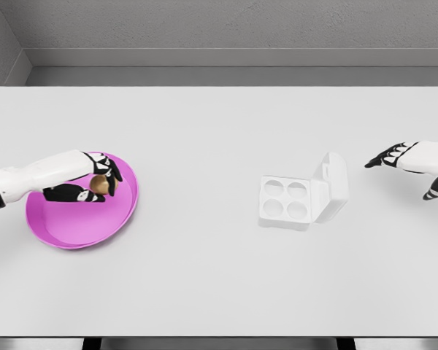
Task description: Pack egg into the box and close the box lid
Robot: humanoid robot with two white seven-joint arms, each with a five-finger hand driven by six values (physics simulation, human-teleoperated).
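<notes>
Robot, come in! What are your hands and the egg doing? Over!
Left hand shut on egg over pink plate. Right hand open, right of box. Lid up, cups empty, path clear.

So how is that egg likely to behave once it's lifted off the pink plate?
The egg is small, rounded and smooth, so it could slip or roll if the left hand loosens. It is probably light but fragile, so a hard squeeze looks risky. The box has round cups that should stop it rolling.
</notes>
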